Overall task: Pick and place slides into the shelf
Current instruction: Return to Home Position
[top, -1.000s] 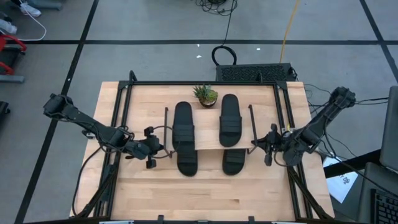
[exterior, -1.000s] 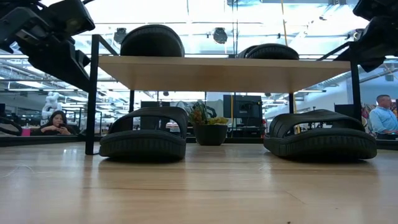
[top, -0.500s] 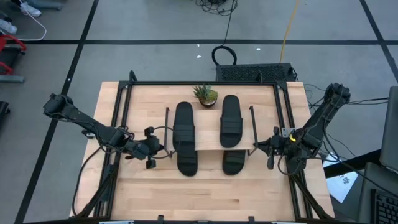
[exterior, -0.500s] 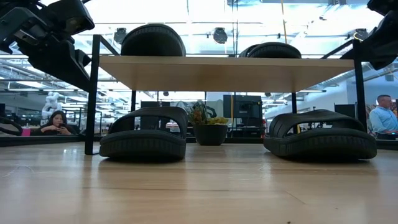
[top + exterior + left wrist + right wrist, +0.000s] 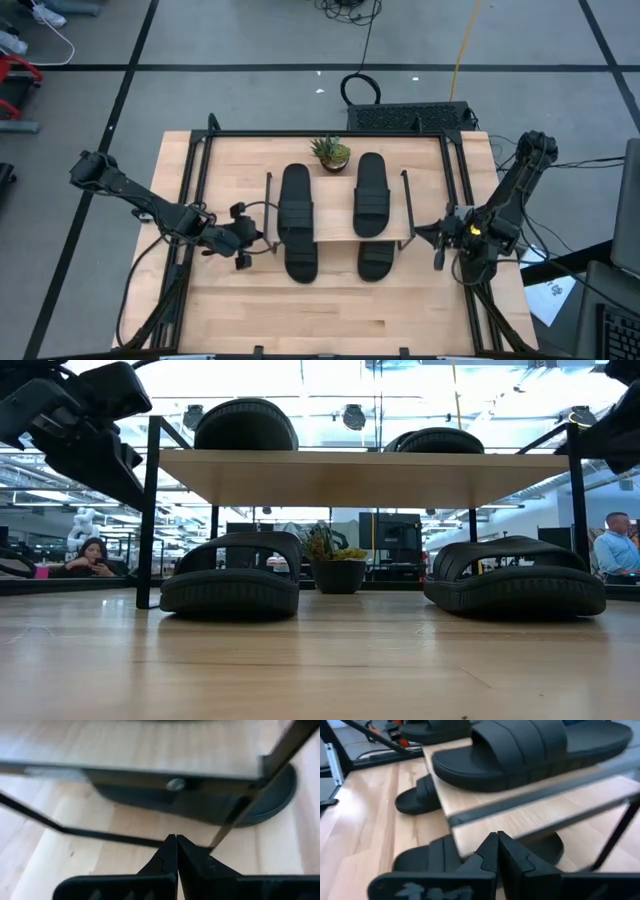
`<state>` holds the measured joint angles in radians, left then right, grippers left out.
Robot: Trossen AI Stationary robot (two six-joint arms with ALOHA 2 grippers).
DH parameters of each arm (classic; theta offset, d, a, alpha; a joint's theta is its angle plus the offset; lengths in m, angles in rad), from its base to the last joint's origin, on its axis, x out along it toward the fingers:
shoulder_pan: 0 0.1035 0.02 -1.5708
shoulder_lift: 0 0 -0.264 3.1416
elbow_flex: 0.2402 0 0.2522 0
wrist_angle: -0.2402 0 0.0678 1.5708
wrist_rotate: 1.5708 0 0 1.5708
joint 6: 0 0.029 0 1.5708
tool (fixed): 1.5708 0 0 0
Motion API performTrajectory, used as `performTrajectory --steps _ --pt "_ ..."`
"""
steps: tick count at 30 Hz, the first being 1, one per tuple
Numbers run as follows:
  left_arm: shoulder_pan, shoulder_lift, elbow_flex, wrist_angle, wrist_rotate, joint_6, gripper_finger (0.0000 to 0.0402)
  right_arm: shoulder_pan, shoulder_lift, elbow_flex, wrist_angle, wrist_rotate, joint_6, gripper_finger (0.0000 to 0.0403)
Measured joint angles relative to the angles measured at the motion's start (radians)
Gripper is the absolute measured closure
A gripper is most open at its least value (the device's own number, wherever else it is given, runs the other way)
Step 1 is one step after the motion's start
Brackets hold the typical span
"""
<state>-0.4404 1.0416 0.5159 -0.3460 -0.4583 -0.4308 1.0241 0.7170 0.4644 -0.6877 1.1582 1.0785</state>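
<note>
The shelf [image 5: 338, 228] stands mid-table, a light plank on thin black side frames. Two black slides [image 5: 295, 200] [image 5: 369, 192] lie on its plank. Two more slides [image 5: 301, 262] [image 5: 376, 260] rest on the tabletop under it, their ends sticking out toward the near edge. My left gripper [image 5: 262, 241] is shut and hovers just outside the shelf's left frame; its wrist view shows its shut tips [image 5: 176, 840] before the frame bar [image 5: 100, 832] and the lower slide [image 5: 200, 805]. My right gripper [image 5: 418, 238] is shut beside the shelf's right frame, facing the plank [image 5: 520, 815].
A small potted plant [image 5: 331, 152] stands at the shelf's far side, between the slides. A black metal frame [image 5: 330, 133] runs round the table's far edge and sides. Bare wood [image 5: 330, 310] lies toward the near edge. In the low view, people [image 5: 92, 555] sit beyond the table.
My right arm has drawn back from the shelf, its gripper shifting a little toward the table's right and near edges, fingers staying shut. The shelf has shifted slightly to the right; the lower slides have kept still.
</note>
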Motion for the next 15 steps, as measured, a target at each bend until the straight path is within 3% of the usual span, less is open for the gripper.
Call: performTrajectory --steps 10,15 --pt "0.000 -0.002 -0.001 -0.175 -0.116 -0.120 0.0401 -0.004 -0.001 0.000 -0.319 0.030 0.364 0.0403" --pt "0.000 -0.044 -0.001 -0.313 -0.254 -0.214 0.0401 -0.032 0.000 0.041 -0.459 0.046 0.454 0.0403"
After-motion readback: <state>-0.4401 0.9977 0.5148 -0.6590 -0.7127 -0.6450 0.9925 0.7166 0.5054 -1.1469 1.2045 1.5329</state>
